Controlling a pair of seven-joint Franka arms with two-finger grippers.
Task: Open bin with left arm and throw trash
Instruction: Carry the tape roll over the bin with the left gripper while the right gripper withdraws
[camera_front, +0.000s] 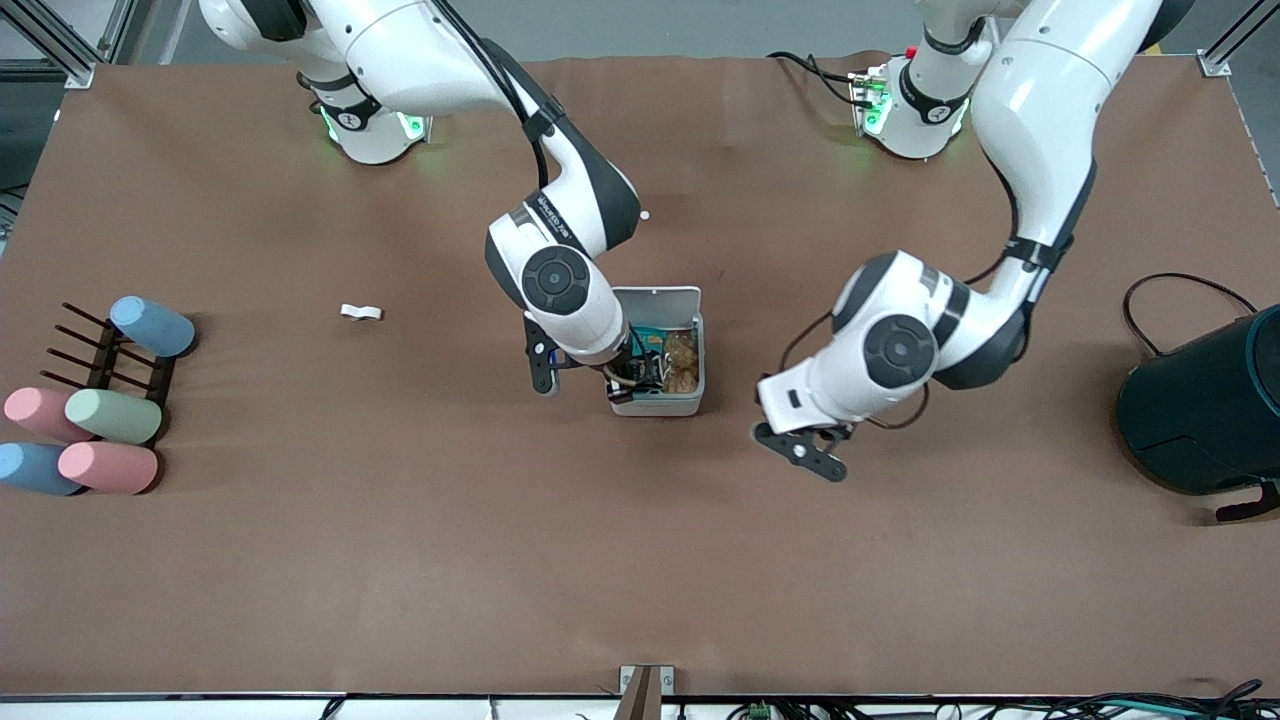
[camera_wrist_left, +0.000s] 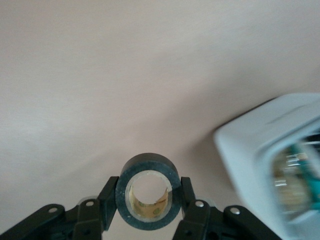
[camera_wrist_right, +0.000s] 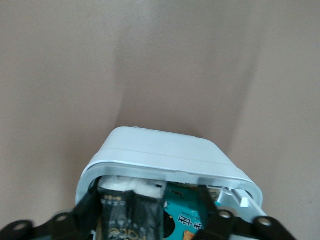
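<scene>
The white-grey bin (camera_front: 660, 405) stands mid-table with its top open; a teal packet and brown bits lie inside. My right gripper (camera_front: 632, 375) is low over the bin's opening, fingers spread wide. In the right wrist view the black printed packet (camera_wrist_right: 132, 212) lies between those fingers (camera_wrist_right: 91, 210), over the bin's inside (camera_wrist_right: 165, 155); my right gripper (camera_wrist_right: 150, 196) does not pinch it. My left gripper (camera_front: 805, 452) hangs over the table beside the bin, toward the left arm's end. My left gripper (camera_wrist_left: 148, 200) is shut on the dark tape roll (camera_wrist_left: 148, 175). A white scrap (camera_front: 361, 312) lies toward the right arm's end.
A large dark teal cylinder (camera_front: 1205, 410) lies at the left arm's end, with a black cable (camera_front: 1180, 290) by it. Several pastel cylinders (camera_front: 110, 415) and a dark rack (camera_front: 105, 355) sit at the right arm's end. The bin's corner shows in the left wrist view (camera_wrist_left: 260, 150).
</scene>
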